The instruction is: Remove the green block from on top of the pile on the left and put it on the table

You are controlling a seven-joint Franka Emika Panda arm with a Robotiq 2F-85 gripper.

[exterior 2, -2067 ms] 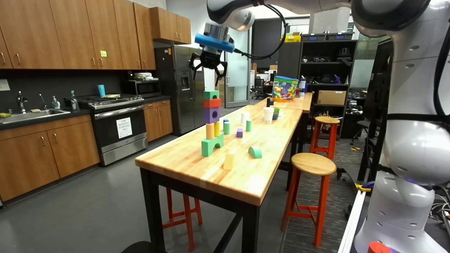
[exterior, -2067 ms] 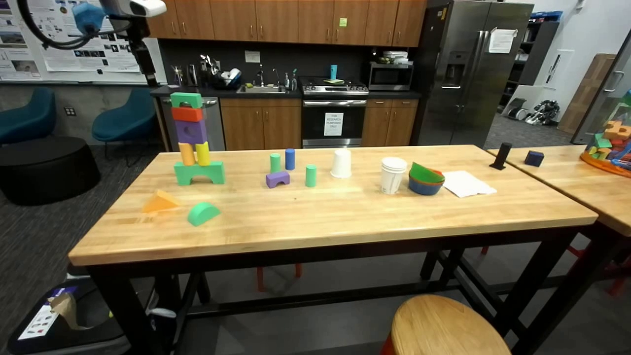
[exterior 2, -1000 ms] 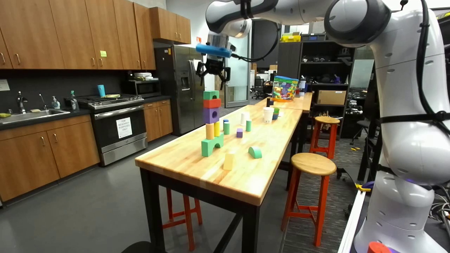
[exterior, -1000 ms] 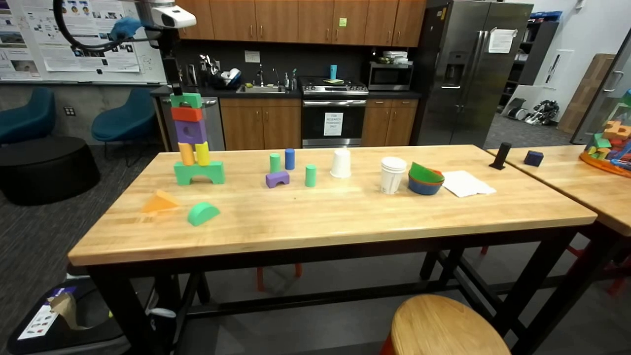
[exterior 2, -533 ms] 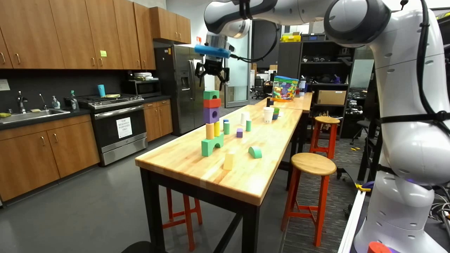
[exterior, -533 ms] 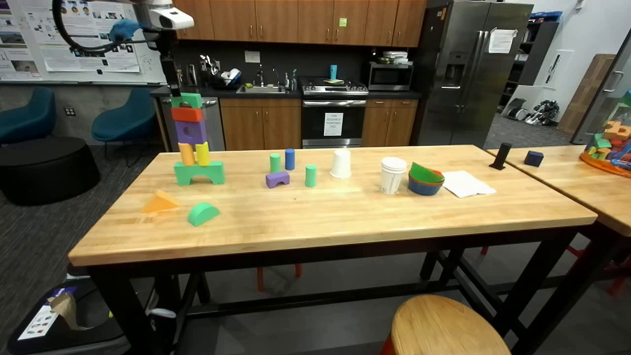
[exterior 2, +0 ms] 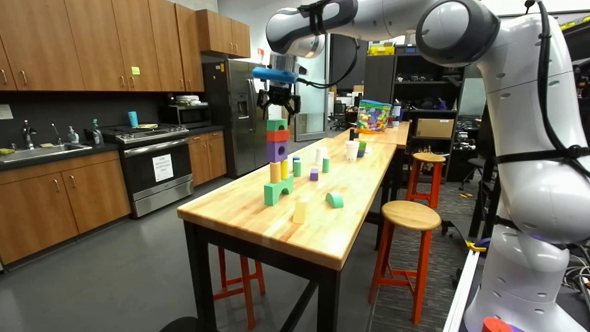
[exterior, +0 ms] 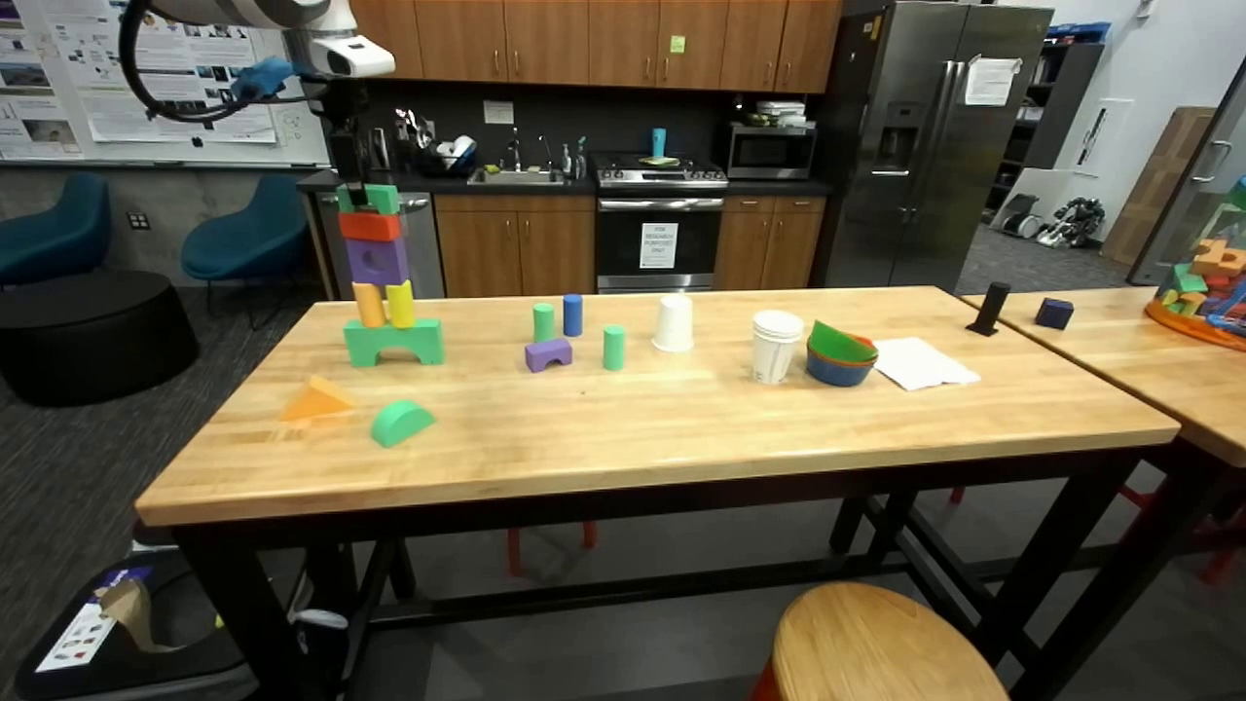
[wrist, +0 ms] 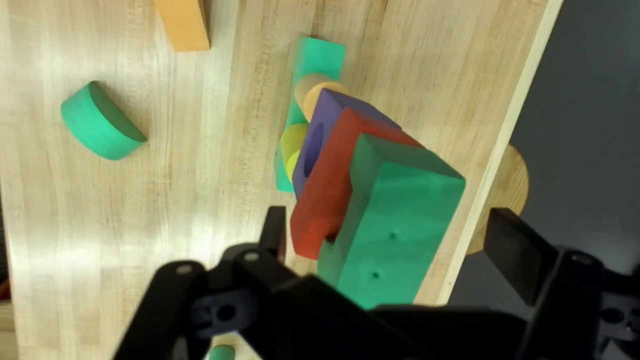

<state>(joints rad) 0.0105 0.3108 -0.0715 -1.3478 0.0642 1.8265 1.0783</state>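
Observation:
The green block (exterior: 385,199) lies on top of the pile (exterior: 378,261), a narrow tower with red, purple, orange and yellow blocks on a larger green arch. The pile stands upright on the wooden table (exterior: 604,438). The green block (exterior 2: 276,124) also tops the pile (exterior 2: 277,151) in an exterior view. My gripper (exterior 2: 278,113) is open, pointing down, its tips about level with the block's top. In the wrist view the gripper's (wrist: 390,232) fingers stand apart on either side of the green block (wrist: 400,230), with gaps visible. In an exterior view one finger hides part of the block.
An orange wedge (exterior: 316,398) and a green half-round (exterior: 401,423) lie near the pile. Green cylinders (exterior: 613,347), a blue cylinder (exterior: 572,315) and a purple arch (exterior: 548,354) stand mid-table. White cups (exterior: 776,347), bowls (exterior: 839,354) and paper (exterior: 923,363) are farther right. A stool (exterior 2: 410,215) stands beside the table.
My gripper first moved over the pile and straightened from a tilt. In the last half second it has come lower toward the green block. The blocks have not moved.

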